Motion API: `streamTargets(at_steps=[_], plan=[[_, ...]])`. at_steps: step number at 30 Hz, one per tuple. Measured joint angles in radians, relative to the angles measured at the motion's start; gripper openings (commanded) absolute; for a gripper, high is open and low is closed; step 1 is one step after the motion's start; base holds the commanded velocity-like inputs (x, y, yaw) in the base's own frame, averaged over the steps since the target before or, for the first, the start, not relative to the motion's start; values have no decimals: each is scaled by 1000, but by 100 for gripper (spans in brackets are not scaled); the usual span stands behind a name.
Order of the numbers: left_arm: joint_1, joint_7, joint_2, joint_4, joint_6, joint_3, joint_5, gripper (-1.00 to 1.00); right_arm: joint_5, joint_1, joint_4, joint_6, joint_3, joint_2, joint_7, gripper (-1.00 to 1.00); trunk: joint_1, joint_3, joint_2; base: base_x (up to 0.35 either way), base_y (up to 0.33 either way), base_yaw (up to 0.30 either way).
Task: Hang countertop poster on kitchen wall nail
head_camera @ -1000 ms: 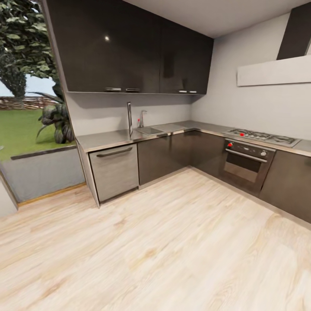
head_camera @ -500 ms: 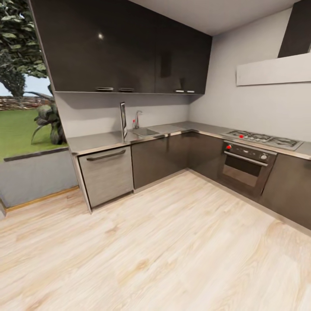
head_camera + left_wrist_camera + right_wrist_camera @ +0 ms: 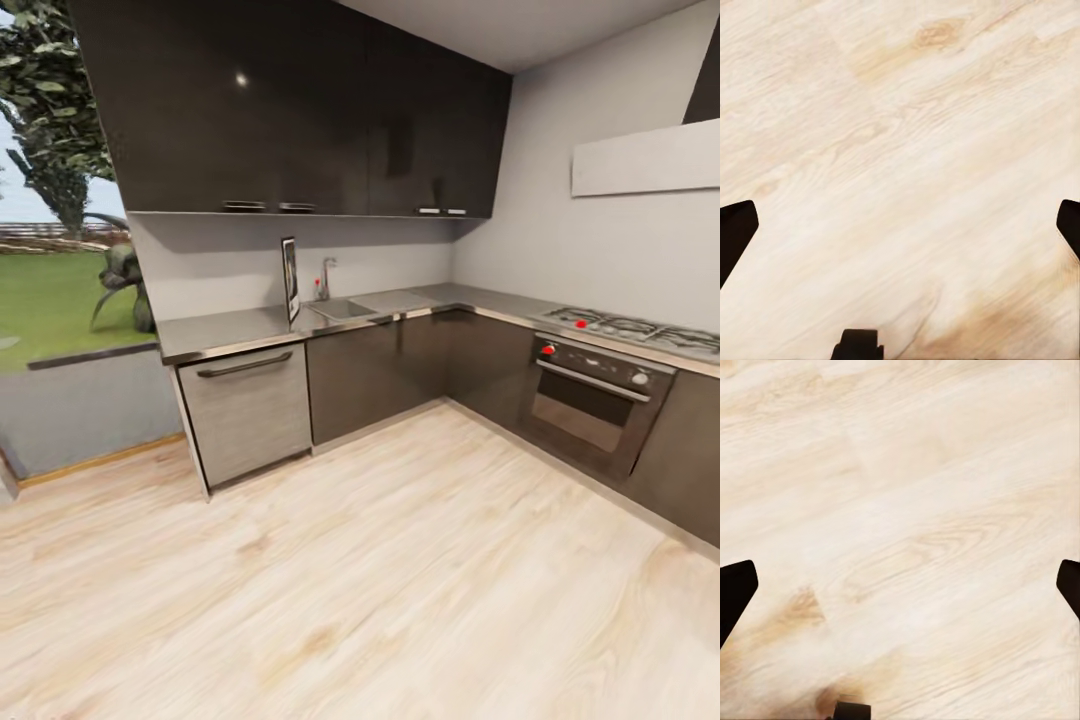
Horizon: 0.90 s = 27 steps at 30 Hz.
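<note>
The poster (image 3: 290,278) stands upright on the kitchen countertop (image 3: 225,329), left of the sink, turned almost edge-on so I make out only a thin dark-framed rectangle. The grey steel worktop runs along the back wall and turns right along the side wall. In the left wrist view my left gripper (image 3: 900,225) is open over bare wood floor, its dark fingertips (image 3: 735,232) wide apart. My right gripper (image 3: 900,585) is open in the same way above the floor, holding nothing.
A sink with tap (image 3: 327,280) sits beside the poster. An oven (image 3: 590,402) and hob (image 3: 640,330) line the right run. Dark upper cabinets (image 3: 300,110) hang above. A large window (image 3: 60,300) to a garden is at left. Wood floor (image 3: 380,560) stretches between me and the cabinets.
The whole head view has shifted as the camera moved and turned slightly. The poster now shows a little more of its face. Nothing in the kitchen itself has moved.
</note>
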Motion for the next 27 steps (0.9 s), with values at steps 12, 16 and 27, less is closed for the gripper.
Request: streamTargets(at_steps=[12, 16, 27], plan=[[0, 0, 0, 0, 0, 0, 0, 100, 0, 0, 0, 0, 0, 0, 0, 100, 0, 0, 0, 252, -200, 249], [0, 0, 0, 0, 0, 0, 0, 100, 0, 0, 0, 0, 0, 0, 0, 100, 0, 0, 0, 252, -200, 81], [0, 0, 0, 0, 0, 0, 0, 100, 0, 0, 0, 0, 0, 0, 0, 100, 0, 0, 0, 252, -200, 89]])
